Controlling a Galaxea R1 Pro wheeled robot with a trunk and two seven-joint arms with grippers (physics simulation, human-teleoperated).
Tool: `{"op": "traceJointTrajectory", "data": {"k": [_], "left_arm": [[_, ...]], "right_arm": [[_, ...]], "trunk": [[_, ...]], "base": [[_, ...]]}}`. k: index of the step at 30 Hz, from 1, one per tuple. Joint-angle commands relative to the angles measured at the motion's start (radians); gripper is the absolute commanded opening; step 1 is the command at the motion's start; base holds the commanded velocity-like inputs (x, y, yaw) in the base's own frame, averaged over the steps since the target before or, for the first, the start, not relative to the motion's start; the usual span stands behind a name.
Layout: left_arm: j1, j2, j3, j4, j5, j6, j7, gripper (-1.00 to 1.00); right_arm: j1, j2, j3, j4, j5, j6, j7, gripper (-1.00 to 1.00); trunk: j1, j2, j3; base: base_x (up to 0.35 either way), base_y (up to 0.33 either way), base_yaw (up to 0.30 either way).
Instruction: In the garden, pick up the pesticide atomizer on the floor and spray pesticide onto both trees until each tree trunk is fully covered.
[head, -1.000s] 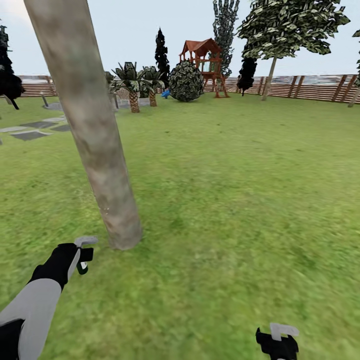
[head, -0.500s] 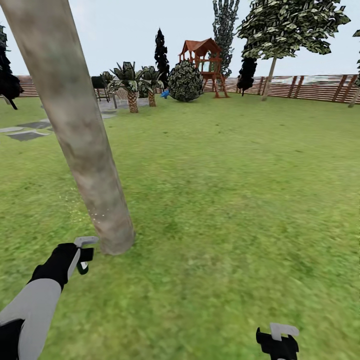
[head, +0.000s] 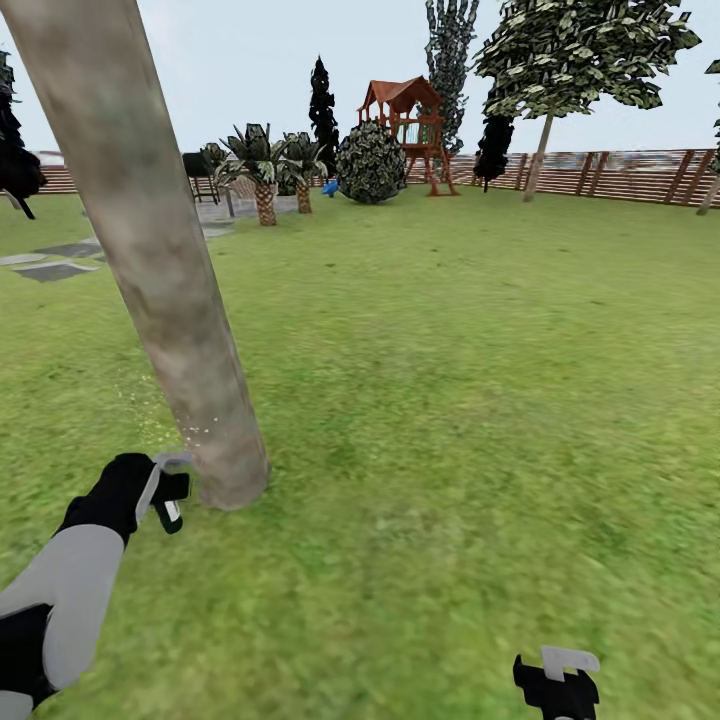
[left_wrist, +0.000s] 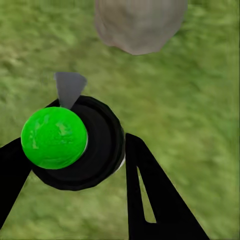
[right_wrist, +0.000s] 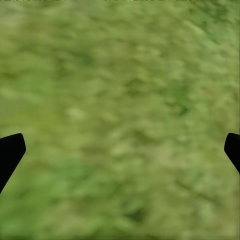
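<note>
Jaws of left gripper (left_wrist: 75, 165) clamp the dark round pesticide atomizer (left_wrist: 75, 145) with green cap, just beside the mottled grey-beige tree trunk (head: 170, 290) base; right gripper (right_wrist: 120, 150) jaws spread over blurry green grass (head: 450, 400)

The tree trunk (head: 150, 250) rises at the left of the lawn (head: 450, 400), the fence (head: 620, 175) far behind it.

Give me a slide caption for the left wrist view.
Left gripper holds the pesticide atomizer near the tree trunk.
</note>
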Motion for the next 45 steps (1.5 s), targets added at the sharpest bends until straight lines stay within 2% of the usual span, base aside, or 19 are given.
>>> {"op": "traceJointTrajectory", "data": {"k": [1, 4, 5, 8, 10, 13, 15, 16, 45], "left_arm": [[-0.007, 0.012, 0.005, -0.002, -0.007, 0.023, -0.01, -1.0], [-0.038, 0.033, 0.004, -0.012, -0.007, 0.09, -0.013, -1.0], [-0.044, 0.037, 0.003, -0.014, -0.007, 0.098, -0.013, -1.0], [-0.051, 0.073, 0.003, -0.015, -0.006, 0.105, -0.014, -1.0], [-0.051, 0.08, 0.003, -0.017, -0.006, 0.106, -0.015, -1.0], [-0.05, 0.074, -0.018, -0.017, -0.005, 0.106, -0.015, -1.0], [-0.051, 0.069, -0.057, -0.023, -0.004, 0.108, -0.015, -1.0], [-0.052, 0.067, -0.074, -0.063, -0.001, 0.109, -0.014, -1.0], [-0.052, 0.064, -0.075, -0.097, -0.001, 0.124, -0.013, -1.0]], "right_arm": [[-0.001, 0.0, -0.007, 0.002, 0.01, -0.004, -0.003, 1.0], [-0.001, 0.0, -0.007, 0.002, 0.01, -0.004, -0.003, 1.0], [-0.001, 0.0, -0.007, 0.002, 0.01, -0.004, -0.002, 1.0], [-0.001, 0.0, -0.007, 0.002, 0.01, -0.004, -0.002, 1.0], [-0.001, 0.0, -0.008, 0.002, 0.01, -0.004, -0.003, 1.0], [0.0, 0.0, -0.007, 0.002, 0.01, -0.004, -0.004, 1.0], [0.0, 0.0, -0.007, 0.002, 0.01, -0.004, -0.004, 1.0], [0.0, 0.0, -0.007, 0.002, 0.01, -0.004, -0.004, 1.0], [-0.001, 0.0, -0.007, 0.002, 0.01, -0.004, -0.002, 1.0]], "trunk": [[0.0, 0.0, -0.001], [0.0, 0.0, -0.001], [0.0, 0.0, -0.001], [0.0, 0.0, -0.001], [0.0, 0.0, -0.001], [0.0, 0.0, -0.001], [0.0, 0.0, -0.001], [0.0, 0.0, -0.001], [0.0, 0.0, -0.001]], "base": [[0.0, 0.0, 0.0], [0.0, 0.0, 0.0], [0.0, 0.0, 0.0], [0.0, 0.0, 0.006], [0.0, 0.0, 0.112], [0.0, 0.0, 0.248], [0.055, -0.025, 0.267], [0.229, -0.163, 0.022], [0.027, -0.272, 0.008]]}}
